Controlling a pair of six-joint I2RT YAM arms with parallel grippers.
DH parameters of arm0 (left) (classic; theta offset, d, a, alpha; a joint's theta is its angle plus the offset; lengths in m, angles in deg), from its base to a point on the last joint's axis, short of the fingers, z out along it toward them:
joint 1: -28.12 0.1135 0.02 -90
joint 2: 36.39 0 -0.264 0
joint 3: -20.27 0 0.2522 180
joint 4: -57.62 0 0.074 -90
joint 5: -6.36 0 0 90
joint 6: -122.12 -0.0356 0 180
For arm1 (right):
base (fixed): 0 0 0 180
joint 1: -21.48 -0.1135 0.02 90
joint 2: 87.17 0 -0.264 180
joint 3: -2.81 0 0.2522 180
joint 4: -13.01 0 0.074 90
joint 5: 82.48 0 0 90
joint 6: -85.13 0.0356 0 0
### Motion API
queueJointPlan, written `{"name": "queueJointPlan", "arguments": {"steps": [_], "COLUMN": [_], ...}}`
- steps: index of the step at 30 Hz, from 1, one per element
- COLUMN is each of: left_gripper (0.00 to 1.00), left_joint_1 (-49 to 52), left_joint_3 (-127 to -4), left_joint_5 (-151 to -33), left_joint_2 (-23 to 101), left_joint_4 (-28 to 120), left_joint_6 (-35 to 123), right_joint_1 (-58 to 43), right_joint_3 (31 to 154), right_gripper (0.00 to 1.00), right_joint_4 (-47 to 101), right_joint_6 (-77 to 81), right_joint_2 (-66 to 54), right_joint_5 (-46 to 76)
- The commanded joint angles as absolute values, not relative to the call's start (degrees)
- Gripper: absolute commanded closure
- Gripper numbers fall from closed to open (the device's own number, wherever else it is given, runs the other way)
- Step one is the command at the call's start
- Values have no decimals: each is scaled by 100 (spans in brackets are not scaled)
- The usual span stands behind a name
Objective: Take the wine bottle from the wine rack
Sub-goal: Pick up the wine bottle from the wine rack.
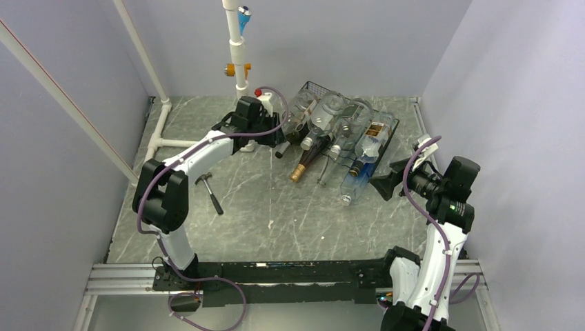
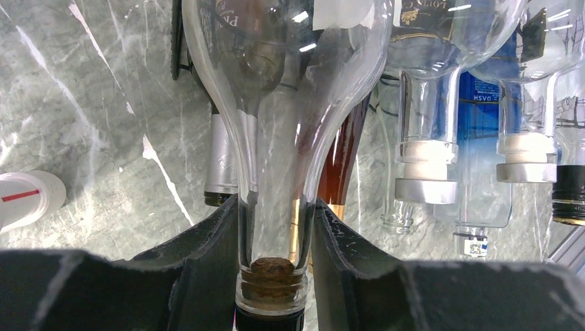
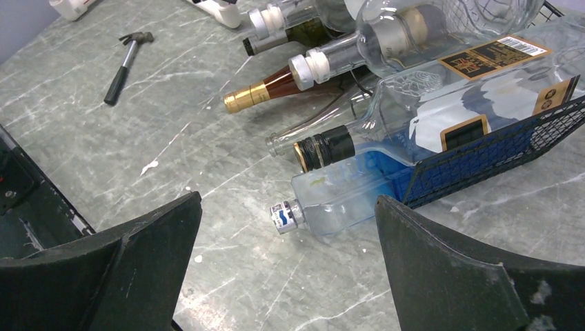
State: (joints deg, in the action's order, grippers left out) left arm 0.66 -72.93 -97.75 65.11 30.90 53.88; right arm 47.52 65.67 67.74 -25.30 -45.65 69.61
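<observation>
My left jaws are closed tight on the neck of the clear wine bottle (image 2: 276,138), pinching it from both sides just beyond its cork (image 2: 270,270). The bottle's body runs straight ahead of them, in among other bottles at the wine rack (image 1: 315,88). My right jaws are spread wide and hold nothing. A square clear bottle (image 3: 338,196) lies on the grey surface (image 3: 290,289) ahead between them, and the rack's grid side is ahead to the right.

Top cam: high behind the near edge, looking down over the whole worktop (image 1: 276,221). Left wrist cam hugs the wine bottle (image 2: 276,138). Right wrist cam looks in from the right edge. All three catch the bottles (image 1: 345,131) on the wine rack (image 1: 314,87).
</observation>
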Motion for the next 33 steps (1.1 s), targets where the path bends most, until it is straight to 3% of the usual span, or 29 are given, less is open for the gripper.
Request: {"name": "queueJointPlan", "arguments": {"steps": [1,9,18,33], "left_gripper": [100,100,100,100], "left_joint_1": [78,79,84,81], "left_joint_3": [-7275,-6841,-6345,-5918], "left_joint_5": [-9832,-9783,-9836,-10016], "left_joint_2": [6147,5895,5684,5468], "left_joint_4": [3404,3702,4029,4341], "left_joint_6": [5487,5627,5749,5795], "right_joint_1": [4709,4485,3371,1351], "right_joint_3": [6653,7034,8155,10740], "right_gripper": [0,0,0,0], "right_joint_4": [6638,6891,6888,5443], "right_joint_6": [-2646,-2869,-2706,-555], "right_joint_2": [-4548,-4050,-3035,-178], "right_joint_5": [7097,7125,6737,5346]}}
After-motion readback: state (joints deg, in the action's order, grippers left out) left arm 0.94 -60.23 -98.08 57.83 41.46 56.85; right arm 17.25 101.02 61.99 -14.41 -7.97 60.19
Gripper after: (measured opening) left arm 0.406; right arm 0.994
